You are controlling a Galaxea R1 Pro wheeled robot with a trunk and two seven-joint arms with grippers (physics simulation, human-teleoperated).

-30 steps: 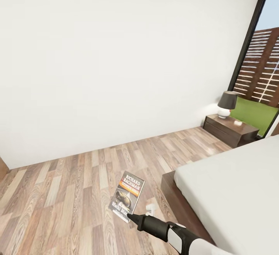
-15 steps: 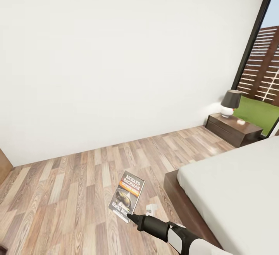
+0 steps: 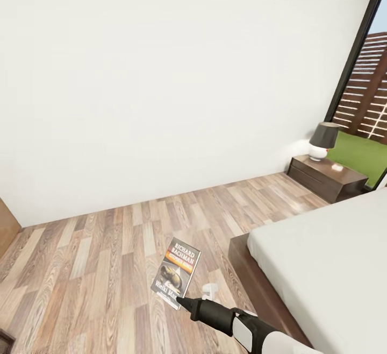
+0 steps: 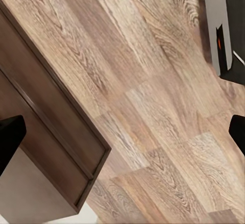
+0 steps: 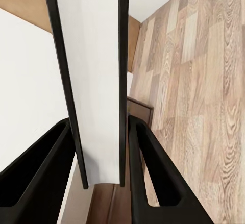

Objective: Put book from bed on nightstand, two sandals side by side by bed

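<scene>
White wall above a wood-plank floor [image 3: 97, 257]. The right gripper [image 3: 180, 303] is clamped on the book [image 3: 176, 272], holding it in the air over the floor beside the bed [image 3: 322, 268]. A lamp [image 3: 323, 140] stands on the far nightstand [image 3: 330, 179]. The left gripper [image 4: 122, 132] is spread wide.

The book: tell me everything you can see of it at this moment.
The book is a thick hardcover with a dark cover, white "Richard Bachman" lettering, an orange band and a greyish picture. The right gripper holds it by its lower edge, cover facing the head camera, raised above the wood-plank floor beside the bed. In the right wrist view it shows edge-on, white pages between dark covers, clamped between the black jaws. Nothing else touches it.
</scene>
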